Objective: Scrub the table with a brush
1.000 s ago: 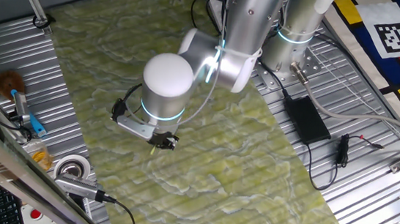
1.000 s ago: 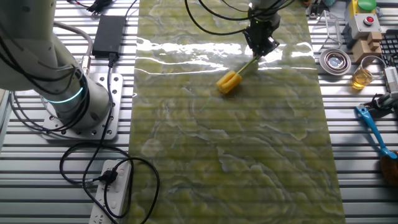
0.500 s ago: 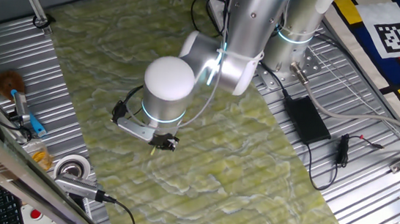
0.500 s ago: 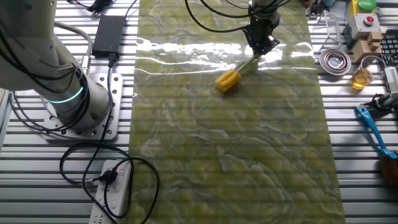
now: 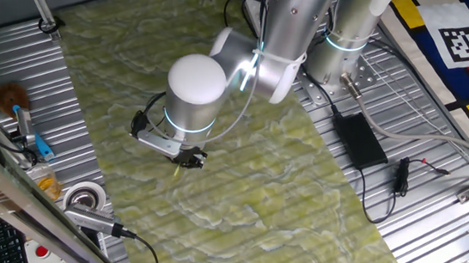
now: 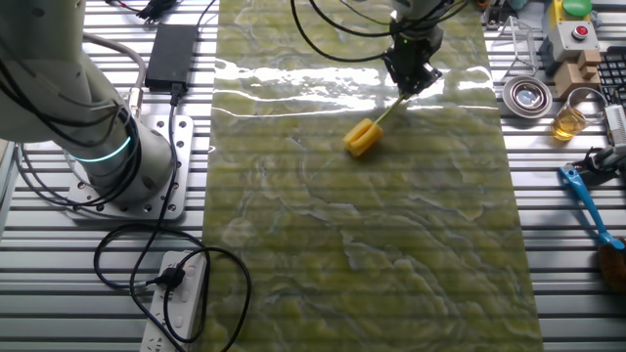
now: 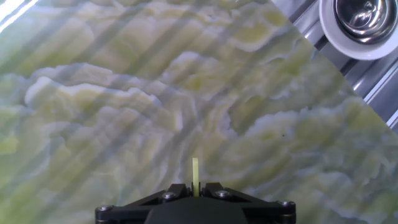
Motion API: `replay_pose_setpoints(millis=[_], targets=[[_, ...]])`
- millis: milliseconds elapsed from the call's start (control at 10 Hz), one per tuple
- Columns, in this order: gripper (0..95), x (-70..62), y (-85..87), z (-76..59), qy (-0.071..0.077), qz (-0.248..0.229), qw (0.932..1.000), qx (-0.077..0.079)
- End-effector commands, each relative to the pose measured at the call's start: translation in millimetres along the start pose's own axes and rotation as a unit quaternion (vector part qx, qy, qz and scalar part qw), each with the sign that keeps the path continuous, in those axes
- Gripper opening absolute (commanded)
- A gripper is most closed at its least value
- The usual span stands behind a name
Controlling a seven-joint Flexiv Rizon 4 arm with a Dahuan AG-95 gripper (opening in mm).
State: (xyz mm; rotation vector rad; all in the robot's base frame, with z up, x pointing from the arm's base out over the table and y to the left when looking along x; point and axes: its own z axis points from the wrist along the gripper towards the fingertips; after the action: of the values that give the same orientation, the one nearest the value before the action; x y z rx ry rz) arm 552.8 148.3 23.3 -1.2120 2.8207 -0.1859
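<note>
The brush lies tilted with its chunky yellow head (image 6: pixel 361 137) on the green-yellow marbled table (image 6: pixel 372 254). Its thin handle runs up and right into my gripper (image 6: pixel 412 82), which is shut on it. In one fixed view my gripper (image 5: pixel 187 158) hangs under the white wrist above the table (image 5: pixel 277 222); only the handle's tip (image 5: pixel 179 170) pokes out, and the head is hidden. In the hand view my gripper (image 7: pixel 195 186) pinches the yellow-green handle (image 7: pixel 195 169), whose short end sticks out over the table (image 7: pixel 124 93).
A silver round dish (image 6: pixel 526 95) sits on the ribbed metal right of the table and shows in the hand view (image 7: pixel 357 25). A blue-handled tool (image 6: pixel 584 196), an amber jar (image 6: pixel 567 119), a black adapter (image 6: pixel 171 49) and the arm's base (image 6: pixel 108 147) flank the table.
The brush head has slid a little across the table, down and right in the other fixed view. My gripper has shifted slightly with it and stays shut on the handle.
</note>
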Motion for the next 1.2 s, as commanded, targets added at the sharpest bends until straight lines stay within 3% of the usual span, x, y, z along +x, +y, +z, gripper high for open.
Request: replay_pose_setpoints(millis=[100, 800, 1200], targets=[[0.0, -1.0, -0.3, 1.6, -0.001, 0.0, 1.0, 0.001], [0.0, -1.0, 0.8, 6.6, -0.005, -0.001, 1.0, 0.003], [0.0, 0.6, -5.5, 5.1, -0.004, -0.03, 0.9995, 0.007]])
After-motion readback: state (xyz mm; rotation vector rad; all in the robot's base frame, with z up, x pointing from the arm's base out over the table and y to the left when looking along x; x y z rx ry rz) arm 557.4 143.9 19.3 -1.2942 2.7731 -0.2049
